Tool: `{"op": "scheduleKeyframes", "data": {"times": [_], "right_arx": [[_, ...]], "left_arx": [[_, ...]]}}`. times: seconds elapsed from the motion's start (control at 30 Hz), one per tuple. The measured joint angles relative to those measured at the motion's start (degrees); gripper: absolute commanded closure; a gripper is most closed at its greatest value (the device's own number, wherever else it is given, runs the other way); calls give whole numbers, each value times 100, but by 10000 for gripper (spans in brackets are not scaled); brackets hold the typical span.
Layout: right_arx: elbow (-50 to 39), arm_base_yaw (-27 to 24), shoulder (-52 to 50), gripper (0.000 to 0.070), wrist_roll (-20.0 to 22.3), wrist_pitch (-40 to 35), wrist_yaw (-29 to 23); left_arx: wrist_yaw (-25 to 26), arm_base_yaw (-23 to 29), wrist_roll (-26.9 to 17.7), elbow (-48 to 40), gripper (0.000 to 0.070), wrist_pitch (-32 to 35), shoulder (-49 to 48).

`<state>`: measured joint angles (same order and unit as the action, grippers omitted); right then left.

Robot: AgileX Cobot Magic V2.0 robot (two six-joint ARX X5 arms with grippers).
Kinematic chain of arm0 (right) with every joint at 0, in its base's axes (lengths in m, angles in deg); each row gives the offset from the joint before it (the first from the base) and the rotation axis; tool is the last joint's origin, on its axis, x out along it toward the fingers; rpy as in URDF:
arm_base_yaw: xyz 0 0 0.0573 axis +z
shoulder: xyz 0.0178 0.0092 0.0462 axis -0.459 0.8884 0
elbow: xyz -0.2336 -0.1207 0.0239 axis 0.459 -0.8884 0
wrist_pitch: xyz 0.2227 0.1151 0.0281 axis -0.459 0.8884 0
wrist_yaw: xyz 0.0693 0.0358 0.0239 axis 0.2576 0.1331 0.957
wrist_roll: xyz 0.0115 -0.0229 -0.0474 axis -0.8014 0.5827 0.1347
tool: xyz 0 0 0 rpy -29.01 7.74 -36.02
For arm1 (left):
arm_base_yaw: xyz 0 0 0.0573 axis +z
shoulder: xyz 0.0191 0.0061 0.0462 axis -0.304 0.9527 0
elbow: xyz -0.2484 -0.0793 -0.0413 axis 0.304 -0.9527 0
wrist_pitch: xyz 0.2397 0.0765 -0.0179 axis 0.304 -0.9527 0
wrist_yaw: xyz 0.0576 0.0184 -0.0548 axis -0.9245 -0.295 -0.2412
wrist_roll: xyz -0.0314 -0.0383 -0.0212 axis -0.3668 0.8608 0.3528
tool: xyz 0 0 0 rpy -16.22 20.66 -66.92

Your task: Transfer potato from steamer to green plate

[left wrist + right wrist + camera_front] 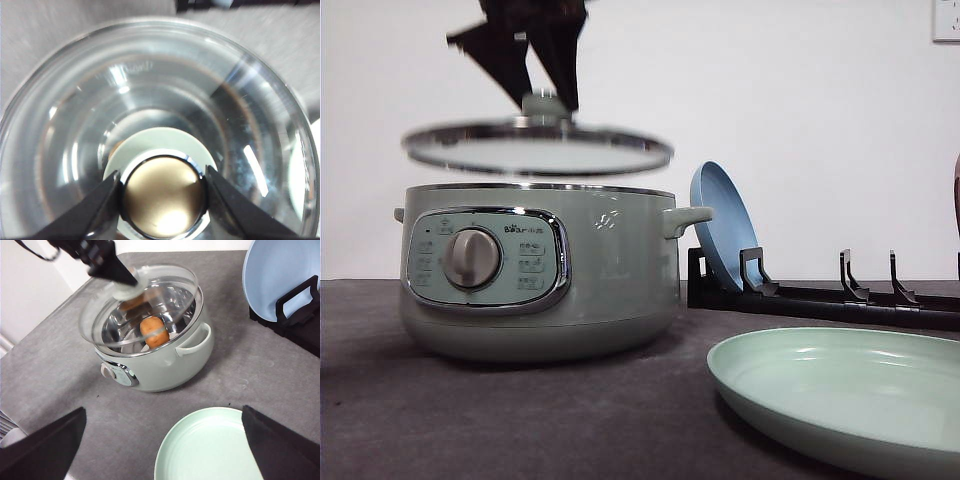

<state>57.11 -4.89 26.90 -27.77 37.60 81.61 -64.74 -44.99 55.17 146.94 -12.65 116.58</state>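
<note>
Raised glass lid [538, 150] partly blocks steamer [540, 270] opening.

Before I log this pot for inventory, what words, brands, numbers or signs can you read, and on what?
"Bear" with small characters after it, too blurred to read: top of the control panel on the steamer.
Button labels around the dial: too small to read.
A faint swirl emblem on the steamer wall: a sign, no letters.
A faint mark on the glass lid: blurred, unreadable.
</note>
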Motion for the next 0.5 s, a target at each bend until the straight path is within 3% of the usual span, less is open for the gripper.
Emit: {"op": "scheduleKeyframes", "data": {"times": [0.2, 0.5], "right_arx": [[-2, 0, 0, 70, 0, -1, 0], [0, 0, 0, 70, 0, -1, 0]], "left_arx": [[1, 0, 33, 725, 700, -354, -1], [-154, 8, 78, 818, 700, -486, -38]]}}
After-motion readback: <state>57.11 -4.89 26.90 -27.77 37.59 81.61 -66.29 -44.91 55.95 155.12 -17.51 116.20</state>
